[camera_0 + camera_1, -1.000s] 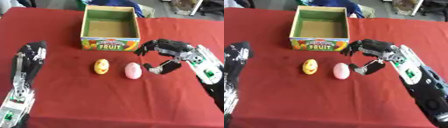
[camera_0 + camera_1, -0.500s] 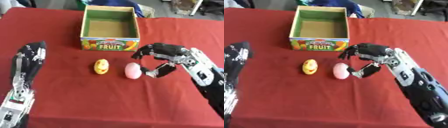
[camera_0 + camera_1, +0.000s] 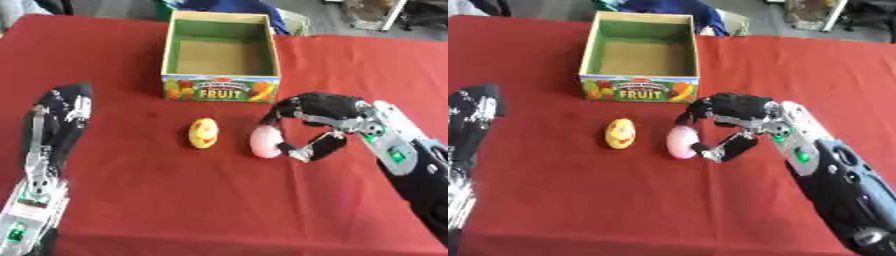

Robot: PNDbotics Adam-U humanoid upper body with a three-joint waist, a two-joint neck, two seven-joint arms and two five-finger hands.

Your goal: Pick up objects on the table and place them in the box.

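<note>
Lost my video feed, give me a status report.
Right hand curled around pink egg, thumb touching it. Left hand idle, open. Yellow egg untouched. Box empty, path clear.

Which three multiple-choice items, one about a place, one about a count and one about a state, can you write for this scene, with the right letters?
1. Where does the pink egg lie?
A. inside the box
B. on the red cloth, right of the yellow egg
C. in the left hand

2. How many egg-shaped things lie on the cloth?
A. one
B. two
C. four

3. What is in the box?
A. nothing visible
B. the yellow egg
C. a cup

Answers: 1 B, it sits beside the yellow egg, with the right hand curled around it. 2 B, one yellow, one pink. 3 A, only its bare floor shows.
</note>
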